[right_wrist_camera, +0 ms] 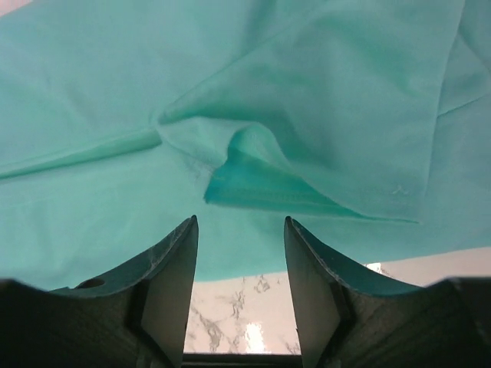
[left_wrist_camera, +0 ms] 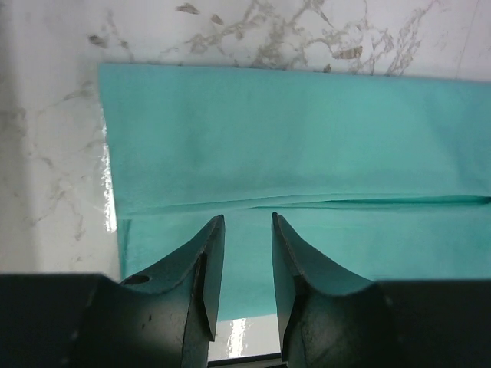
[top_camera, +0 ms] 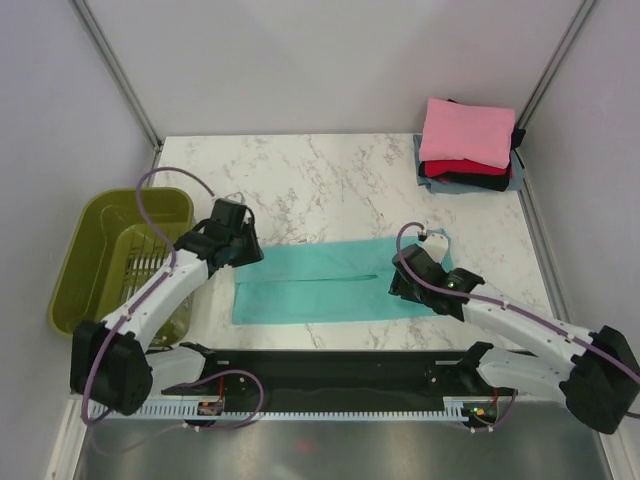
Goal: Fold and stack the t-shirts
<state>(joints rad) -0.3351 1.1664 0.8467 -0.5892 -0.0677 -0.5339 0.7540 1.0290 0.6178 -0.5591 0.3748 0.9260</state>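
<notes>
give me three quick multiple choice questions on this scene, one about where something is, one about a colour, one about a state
1. Where is the stack of folded shirts?
A. far right corner of the table
B. near left corner
C. middle

2. What colour is the top shirt of that stack?
A. black
B. pink
C. grey-blue

3. How do the jaws of the right gripper stand?
A. shut on cloth
B. shut on nothing
C. open, nothing between them

Answers: 1 A, the top view shows the pile at the far right. 2 B, the pink shirt lies uppermost. 3 C, the right wrist view shows a clear gap over the teal shirt.
</notes>
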